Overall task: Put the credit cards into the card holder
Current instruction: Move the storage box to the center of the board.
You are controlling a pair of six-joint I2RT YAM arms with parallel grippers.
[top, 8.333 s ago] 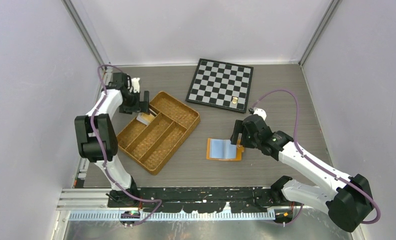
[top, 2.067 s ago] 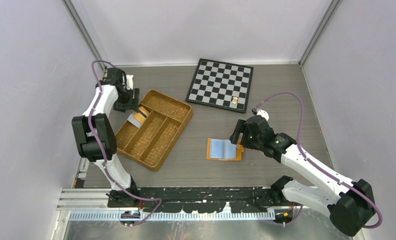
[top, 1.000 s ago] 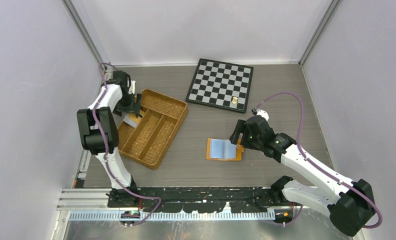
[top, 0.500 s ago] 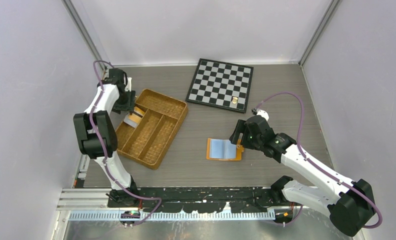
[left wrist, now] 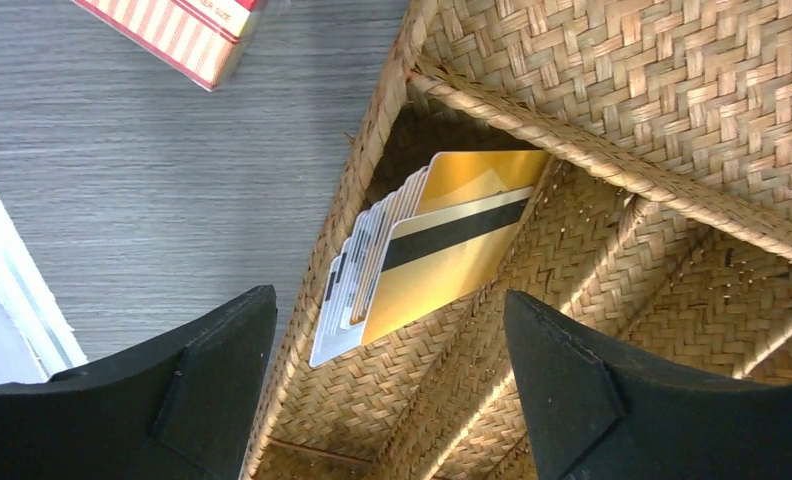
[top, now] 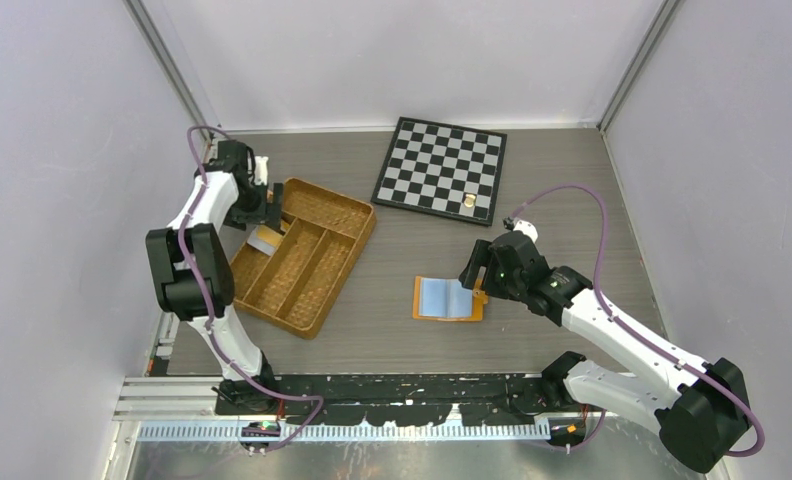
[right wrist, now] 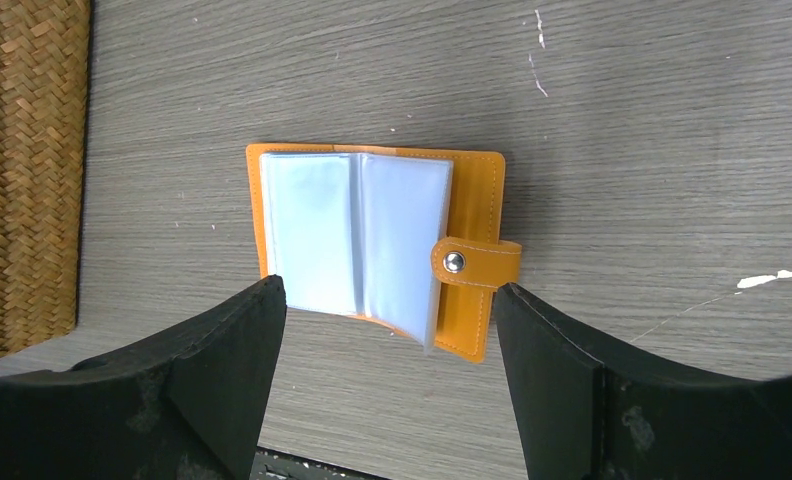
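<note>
In the left wrist view we see only thin edges of the cards (left wrist: 344,290) under the gold card (left wrist: 452,255), and the top edge cuts off the striped packet (left wrist: 177,35). From above, the left gripper (top: 271,214) hides part of them, the right gripper (top: 475,278) covers the right edge of the holder (top: 442,298), and the small piece (top: 469,202) on the chessboard (top: 437,165) is too tiny for us to name.
</note>
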